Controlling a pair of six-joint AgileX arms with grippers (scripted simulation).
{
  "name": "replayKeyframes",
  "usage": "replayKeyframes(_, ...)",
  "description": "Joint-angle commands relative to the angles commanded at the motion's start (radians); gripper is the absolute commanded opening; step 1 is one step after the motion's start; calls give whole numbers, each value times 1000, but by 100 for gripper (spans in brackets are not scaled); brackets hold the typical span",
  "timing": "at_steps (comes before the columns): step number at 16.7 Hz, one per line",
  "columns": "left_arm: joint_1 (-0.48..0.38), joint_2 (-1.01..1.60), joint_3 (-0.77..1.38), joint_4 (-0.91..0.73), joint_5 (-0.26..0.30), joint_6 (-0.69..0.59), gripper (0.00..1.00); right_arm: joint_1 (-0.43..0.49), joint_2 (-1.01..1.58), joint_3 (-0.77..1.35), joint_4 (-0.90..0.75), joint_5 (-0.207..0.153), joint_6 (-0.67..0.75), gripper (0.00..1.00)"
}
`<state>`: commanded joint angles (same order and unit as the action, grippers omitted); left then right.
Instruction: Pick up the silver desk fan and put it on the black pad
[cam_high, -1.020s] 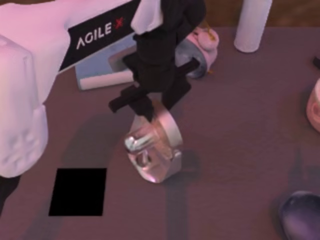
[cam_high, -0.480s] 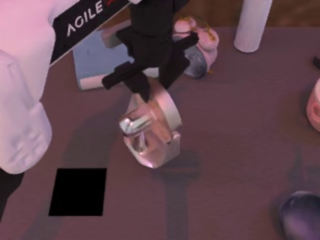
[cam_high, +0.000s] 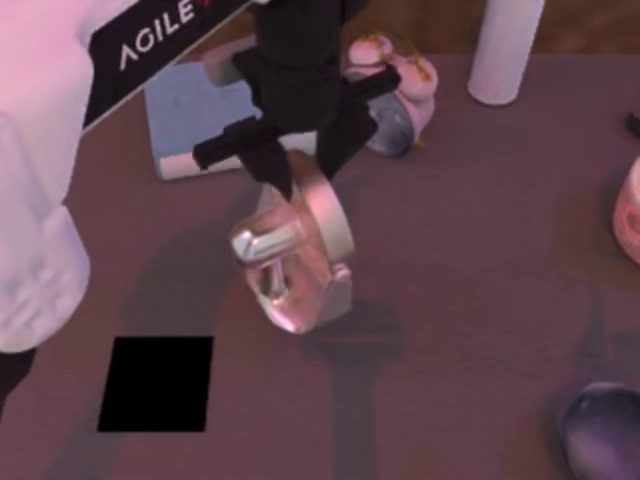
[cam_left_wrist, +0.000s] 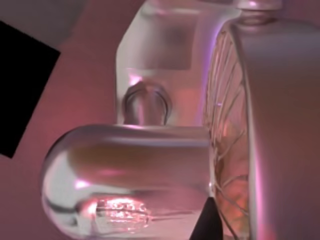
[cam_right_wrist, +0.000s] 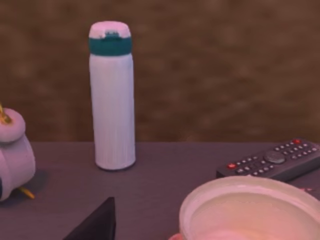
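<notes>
The silver desk fan (cam_high: 295, 260) hangs tilted above the middle of the table. My left gripper (cam_high: 305, 175) is shut on the top of its ring, one black finger on each side. The left wrist view is filled by the fan's hub (cam_left_wrist: 135, 165) and ring, with one dark fingertip (cam_left_wrist: 205, 225) against the grille. The black pad (cam_high: 155, 383) lies flat to the front left of the fan and is bare; it also shows in the left wrist view (cam_left_wrist: 20, 85). My right gripper (cam_right_wrist: 142, 231) is parked off the top view, open.
Behind the fan lie a blue book (cam_high: 190, 120) and a pink alarm clock (cam_high: 400, 90). A white bottle (cam_high: 505, 50) stands at the back right. A pale bowl (cam_right_wrist: 255, 210) and a remote (cam_right_wrist: 272, 160) sit on the right, and a dark purple object (cam_high: 600, 430) at the front right.
My left gripper has lifted the fan and carried it slightly left. The pad and the other objects have not moved.
</notes>
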<state>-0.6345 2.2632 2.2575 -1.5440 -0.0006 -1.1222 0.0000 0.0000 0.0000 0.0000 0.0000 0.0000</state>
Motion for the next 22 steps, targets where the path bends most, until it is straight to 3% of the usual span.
replayKeyframes(5,18,-140,-121,48,-8,367,0,0,0,0,0,0,0,100)
replayKeyframes(16,102,-555,-603,171,-12,1632,0,0,0,0,0,0,0,100)
replayKeyframes(19,129,-636,-742,185,-9,1906,0,0,0,0,0,0,0,100)
replayKeyframes(22,152,-694,-857,191,-6,2098,0,0,0,0,0,0,0,100)
